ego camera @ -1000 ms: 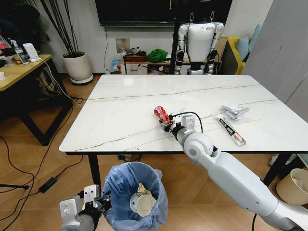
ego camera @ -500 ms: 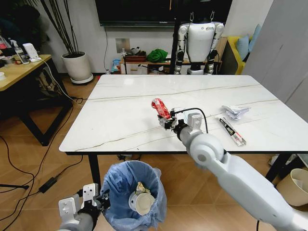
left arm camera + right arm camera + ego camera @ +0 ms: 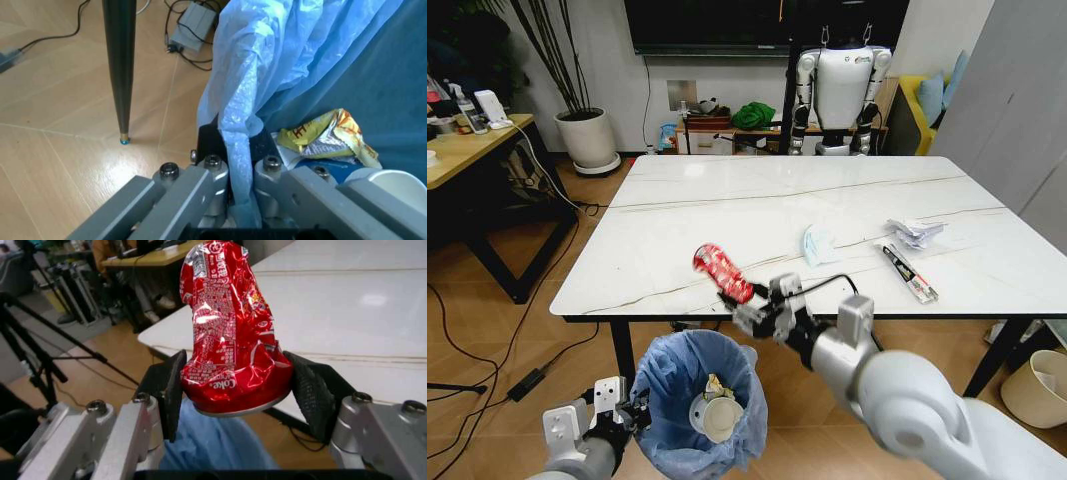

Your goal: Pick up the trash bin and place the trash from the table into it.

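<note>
The right hand [image 3: 745, 312] pinches a crushed red Coke can [image 3: 720, 272], tilted up-left past the surface's [image 3: 677, 215] near edge, above the trash bin [image 3: 695, 402]. The left hand [image 3: 612, 425] clamps the bin's bag rim.

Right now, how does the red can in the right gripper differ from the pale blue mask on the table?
The crushed red can is held off the table between the right gripper fingers, near the table's front edge above the trash bin; the pale blue mask lies flat on the tabletop, touched by nothing. The can is shiny, dented metal; the mask is soft and matte. Both are trash outside the bin.
</note>
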Robot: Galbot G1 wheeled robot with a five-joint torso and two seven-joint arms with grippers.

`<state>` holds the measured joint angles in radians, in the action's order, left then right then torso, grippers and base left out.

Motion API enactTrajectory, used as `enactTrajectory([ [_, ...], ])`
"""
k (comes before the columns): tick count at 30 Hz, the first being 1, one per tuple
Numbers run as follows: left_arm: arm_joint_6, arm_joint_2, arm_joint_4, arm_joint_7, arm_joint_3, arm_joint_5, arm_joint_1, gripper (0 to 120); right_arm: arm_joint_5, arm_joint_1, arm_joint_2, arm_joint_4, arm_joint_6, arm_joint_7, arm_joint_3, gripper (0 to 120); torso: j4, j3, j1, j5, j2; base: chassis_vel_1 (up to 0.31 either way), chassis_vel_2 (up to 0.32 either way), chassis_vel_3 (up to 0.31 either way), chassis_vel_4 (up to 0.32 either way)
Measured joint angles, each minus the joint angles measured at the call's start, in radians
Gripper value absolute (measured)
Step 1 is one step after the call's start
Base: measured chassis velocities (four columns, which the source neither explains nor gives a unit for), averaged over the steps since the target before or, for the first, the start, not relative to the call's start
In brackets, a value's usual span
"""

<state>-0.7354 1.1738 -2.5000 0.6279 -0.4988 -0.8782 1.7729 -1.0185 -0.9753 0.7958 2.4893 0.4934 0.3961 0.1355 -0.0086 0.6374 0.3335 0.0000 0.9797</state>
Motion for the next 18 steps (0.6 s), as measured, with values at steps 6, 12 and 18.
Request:
enactTrajectory([
  [6, 0.000, 0.002, 0.000, 0.002, 0.003, -0.001, -0.010, 0, 0.153, -0.084, -0.040, 0.004, -0.010, -0.118, 0.068, 50, -0.0001, 0.000, 0.000, 0.0000, 0.000, 0.000, 0.000, 0.000, 0.000],
  [12, 0.000, 0.004, 0.000, 0.002, 0.003, 0.001, -0.008, 0, 0.230, -0.091, -0.064, -0.004, -0.016, -0.154, 0.150, 50, -0.0001, 0.000, 0.000, 0.0001, 0.000, 0.000, 0.000, 0.000, 0.000],
  [18, 0.000, 0.007, 0.000, 0.003, 0.002, 0.002, -0.007, 0, 0.261, -0.086, -0.082, -0.013, -0.003, -0.150, 0.189, 62, 0.0000, 0.000, 0.000, 0.0001, 0.000, 0.000, 0.000, 0.000, 0.000],
])
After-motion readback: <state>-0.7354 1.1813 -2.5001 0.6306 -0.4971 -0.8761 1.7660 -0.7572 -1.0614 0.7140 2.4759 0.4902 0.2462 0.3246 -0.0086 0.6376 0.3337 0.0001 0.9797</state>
